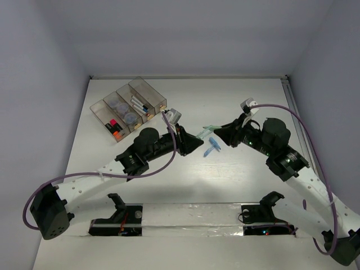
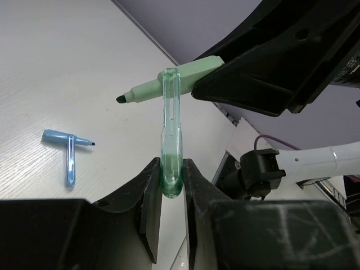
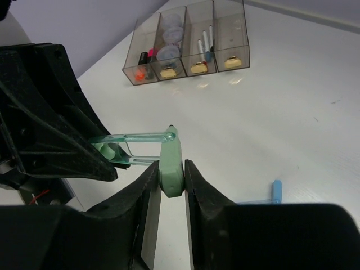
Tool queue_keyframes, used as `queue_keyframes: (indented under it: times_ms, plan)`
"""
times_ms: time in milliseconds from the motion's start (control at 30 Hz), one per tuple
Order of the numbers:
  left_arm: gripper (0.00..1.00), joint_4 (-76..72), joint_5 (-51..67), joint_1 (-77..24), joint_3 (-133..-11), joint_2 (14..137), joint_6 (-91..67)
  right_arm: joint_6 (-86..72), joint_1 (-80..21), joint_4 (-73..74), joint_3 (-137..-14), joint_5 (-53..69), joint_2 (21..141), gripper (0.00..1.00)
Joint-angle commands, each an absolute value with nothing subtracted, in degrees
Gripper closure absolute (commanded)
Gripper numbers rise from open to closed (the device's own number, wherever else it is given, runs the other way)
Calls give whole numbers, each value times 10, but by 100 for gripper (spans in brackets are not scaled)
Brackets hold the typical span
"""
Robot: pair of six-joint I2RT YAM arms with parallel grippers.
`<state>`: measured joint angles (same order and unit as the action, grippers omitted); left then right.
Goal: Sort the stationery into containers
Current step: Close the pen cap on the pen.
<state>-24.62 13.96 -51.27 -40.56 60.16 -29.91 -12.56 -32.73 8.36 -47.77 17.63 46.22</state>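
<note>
My left hand (image 2: 171, 175) is clamped tight on the lower end of a clear green plastic clip (image 2: 170, 126), which stands up from between my fingers, off the white surface (image 2: 56, 67). Across the clip's top sits a pale-green marker-shaped bar with a dark tip (image 2: 147, 90). My right hand (image 3: 170, 179) is pressed shut on that bar's blunt end, so both hands meet on the one joined piece. It is held near the middle of the surface, well apart from the row of four joined clear smoky-brown plastic bins (image 1: 147, 85) at the far left. Those bins hold short black highlighters with orange and pink ends (image 1: 114, 128), round grey-blue rolls (image 1: 121, 107) and thin white pens (image 1: 138, 104), one sort to a bin. A blue bar with its clear blue clip (image 1: 212, 147) lies on the surface near the hands, on their near side.
</note>
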Motion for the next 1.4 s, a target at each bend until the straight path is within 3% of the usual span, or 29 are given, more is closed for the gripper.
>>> queue_keyframes:
  times_ms: [0, 167, 467, 867, 1367]
  plan:
    - [100, -284, 158, -510, -428, 588, -302, -127, -333, 56, -484, 142, 454, 75]
    - [100, -308, 191, -510, -413, 570, -296, -137, -333, 37, -475, 136, 438, 89]
    - [100, -338, 239, -504, -374, 497, -275, -168, -333, -22, -496, 240, 464, 100]
    - [100, -268, 204, -479, -349, 426, -250, -200, -328, -46, -526, 332, 475, 100]
    - [100, -282, 312, -457, -354, 407, -212, -279, -274, -95, -570, 571, 512, 100]
